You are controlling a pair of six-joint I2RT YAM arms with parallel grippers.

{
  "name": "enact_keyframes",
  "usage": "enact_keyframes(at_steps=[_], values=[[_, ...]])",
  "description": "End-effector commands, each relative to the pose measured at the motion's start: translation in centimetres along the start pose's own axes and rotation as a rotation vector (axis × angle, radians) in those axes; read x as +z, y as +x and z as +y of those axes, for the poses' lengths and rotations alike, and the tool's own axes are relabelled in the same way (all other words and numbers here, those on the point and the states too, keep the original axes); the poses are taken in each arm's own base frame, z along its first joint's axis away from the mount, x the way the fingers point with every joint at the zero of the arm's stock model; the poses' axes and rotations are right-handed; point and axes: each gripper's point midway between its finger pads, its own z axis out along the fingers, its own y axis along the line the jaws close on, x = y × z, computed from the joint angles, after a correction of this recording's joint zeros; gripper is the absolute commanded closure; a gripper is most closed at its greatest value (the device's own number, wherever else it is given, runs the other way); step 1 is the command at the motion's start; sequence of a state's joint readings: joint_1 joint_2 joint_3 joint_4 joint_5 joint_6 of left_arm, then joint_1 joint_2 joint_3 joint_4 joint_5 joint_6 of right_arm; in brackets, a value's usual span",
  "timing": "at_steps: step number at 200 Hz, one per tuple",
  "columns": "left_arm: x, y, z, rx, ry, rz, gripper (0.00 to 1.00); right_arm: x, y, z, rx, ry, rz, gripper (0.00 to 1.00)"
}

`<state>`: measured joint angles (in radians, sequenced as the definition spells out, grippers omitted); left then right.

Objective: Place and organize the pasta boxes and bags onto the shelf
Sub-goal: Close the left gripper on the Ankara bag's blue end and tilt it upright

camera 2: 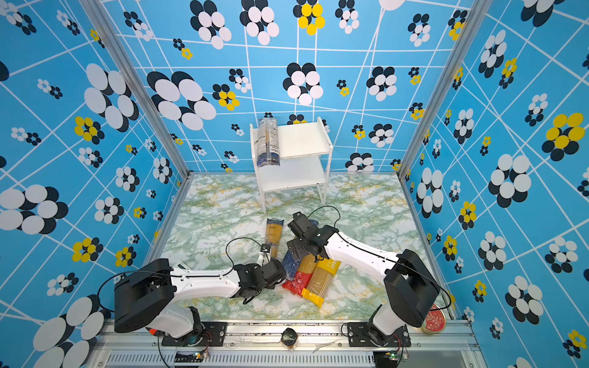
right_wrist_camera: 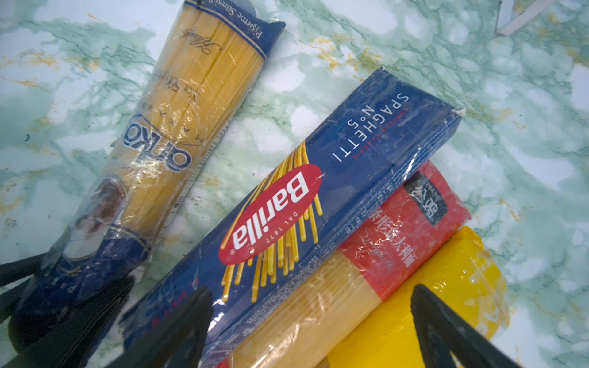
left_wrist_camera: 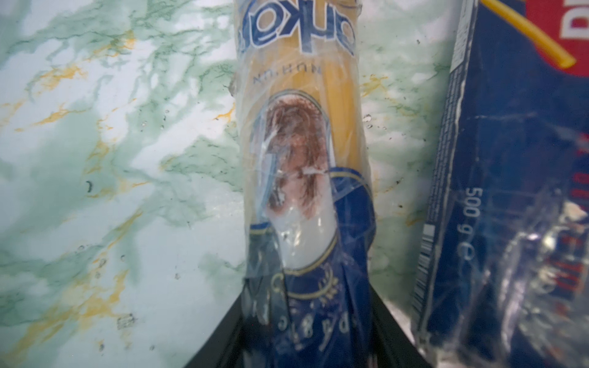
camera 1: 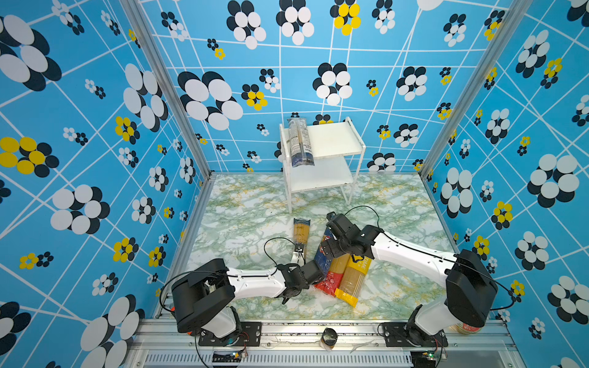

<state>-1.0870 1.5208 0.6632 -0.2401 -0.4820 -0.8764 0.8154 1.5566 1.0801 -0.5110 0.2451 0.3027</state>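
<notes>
The left hand is closed on the near end of a long clear spaghetti bag with dark-blue ends, and its black fingers press on either side of the crinkled wrapper. This bag lies flat on the green-veined marble worktop, in front of the small white two-tier shelf and well apart from it, with its far end pointing towards the rack. Just beside it lies a dark-blue Barilla spaghetti pack, set at a slant so that the two lie closest at their near ends. The pack touches a clear bag with a red end, which in turn touches a clear bag with a yellow end; these three sit side by side in a tight bunch. The right hand hangs over that bunch with its jaws spread wide and nothing between them, one finger above the Barilla pack and the other above the yellow-ended bag. A second clear and dark-blue spaghetti bag lies along the left side of the shelf's top board, its front end jutting past the edge. The lower board is bare. In a top view a round red-lidded tin sits by the front rail near the right arm's base.
</notes>
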Motion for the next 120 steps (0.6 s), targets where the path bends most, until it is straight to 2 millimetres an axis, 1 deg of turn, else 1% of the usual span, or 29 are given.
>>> enact_keyframes(at_steps=[1,42,58,65,89,120], values=[[0.5,1.5,1.5,0.025,-0.054,0.045,0.66,-1.2,-1.1,-0.1,0.003,-0.012,-0.026,0.01],[0.2,1.0,2.0,0.019,-0.057,0.036,0.82,-1.3,-1.2,-0.2,0.002,-0.009,-0.029,0.01],[0.0,0.8,2.0,0.029,-0.058,0.042,0.92,-1.4,-1.3,-0.2,0.001,-0.009,-0.031,0.01],[-0.1,0.7,2.0,0.035,-0.059,0.045,1.0,-1.5,-1.4,-0.2,0.0,-0.006,-0.033,0.01],[-0.6,0.1,1.7,0.055,-0.056,0.045,1.0,-1.7,-1.5,-0.3,-0.002,-0.005,-0.034,0.01],[-1.6,-1.2,1.4,0.056,-0.034,0.039,1.0,-2.1,-1.7,-0.6,-0.004,-0.001,-0.039,0.01]])
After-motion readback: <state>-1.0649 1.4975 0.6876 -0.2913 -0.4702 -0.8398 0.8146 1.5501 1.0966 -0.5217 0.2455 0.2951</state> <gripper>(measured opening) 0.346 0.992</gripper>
